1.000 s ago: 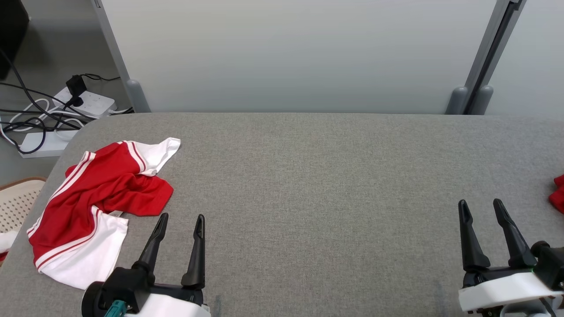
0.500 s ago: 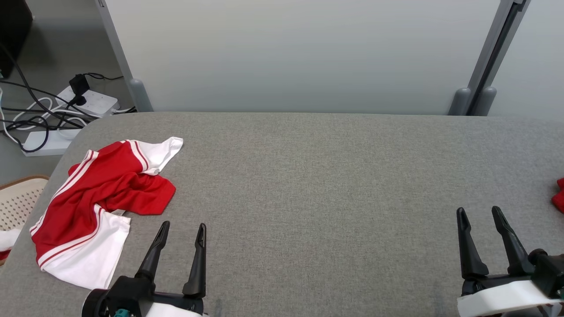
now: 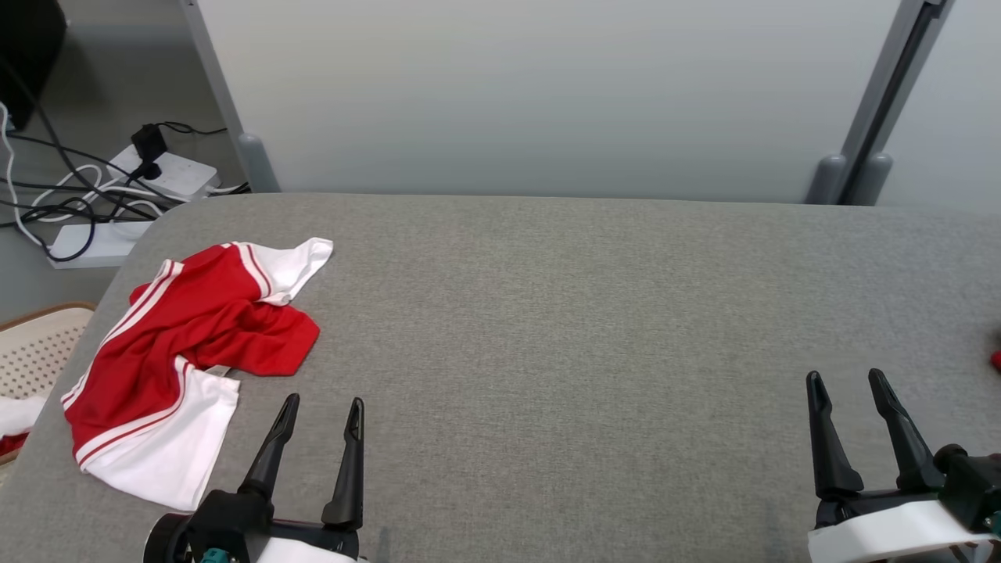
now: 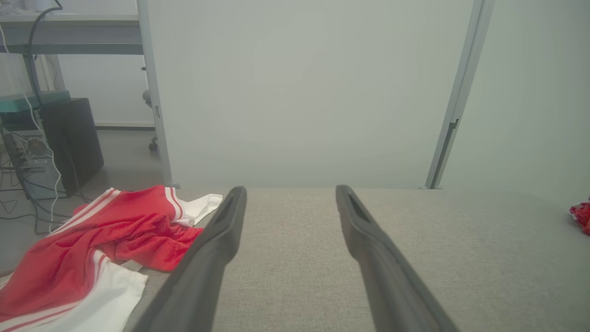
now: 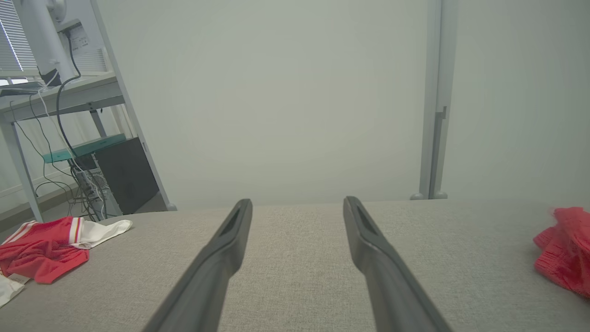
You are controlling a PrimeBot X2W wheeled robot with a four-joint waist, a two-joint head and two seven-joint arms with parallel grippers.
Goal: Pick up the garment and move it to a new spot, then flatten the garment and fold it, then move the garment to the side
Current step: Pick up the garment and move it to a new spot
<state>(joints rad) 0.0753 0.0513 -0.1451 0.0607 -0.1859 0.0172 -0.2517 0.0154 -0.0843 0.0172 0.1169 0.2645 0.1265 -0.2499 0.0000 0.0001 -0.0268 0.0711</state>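
A red garment (image 3: 180, 344) with white panels and white stripes lies crumpled at the left end of the grey padded table (image 3: 563, 313). The left wrist view has the garment (image 4: 92, 240) low on its left, and the right wrist view has the garment (image 5: 41, 246) far off on its left. My left gripper (image 3: 322, 405) hovers open just right of the garment's near white corner, holding nothing. At the table's near right my right gripper (image 3: 844, 381) is open too, with bare table between its fingers.
Another red cloth (image 5: 564, 249) lies at the table's right edge. Left of the table, power strips and cables (image 3: 117, 188) lie on the floor, and a pale perforated basket (image 3: 31, 352) stands below the edge. A light partition wall (image 3: 532, 94) runs behind the table.
The head camera has turned slightly left, so the whole picture has shifted right and the red cloth at the right has nearly left the frame. Both grippers stay open, a little lower in view.
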